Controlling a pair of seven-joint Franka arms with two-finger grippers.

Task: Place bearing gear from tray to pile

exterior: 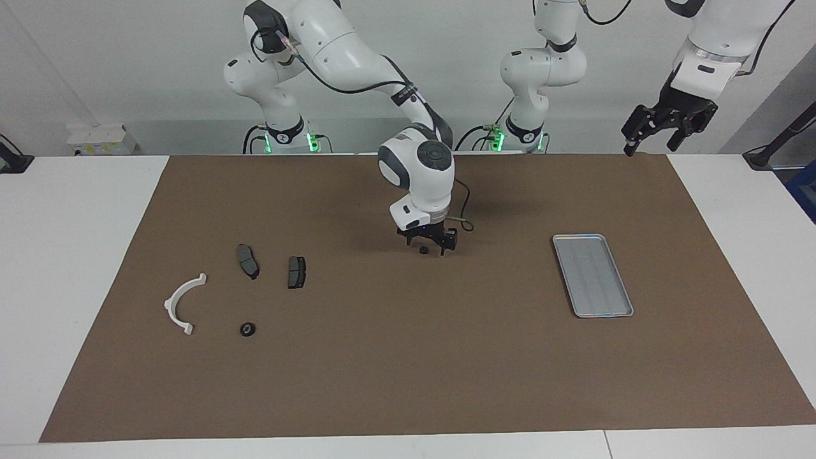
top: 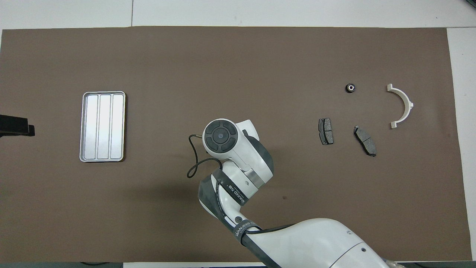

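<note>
My right gripper (exterior: 427, 248) is low over the middle of the brown mat, and its fingers stand apart. A small black bearing gear (exterior: 422, 250) sits between them at mat level. In the overhead view the arm's wrist (top: 223, 137) hides both. The silver-grey tray (exterior: 593, 275) (top: 103, 126) lies empty toward the left arm's end. The pile lies toward the right arm's end: a white arc (exterior: 182, 303) (top: 402, 106), two dark brake pads (exterior: 247, 261) (exterior: 296, 271) and a second bearing gear (exterior: 247, 329) (top: 350, 88). My left gripper (exterior: 656, 141) waits, raised and open, over the mat's left end.
The brown mat (exterior: 408, 370) covers most of the white table. A black cable (exterior: 464, 220) loops from the right wrist. Bare mat lies between the right gripper and the pile.
</note>
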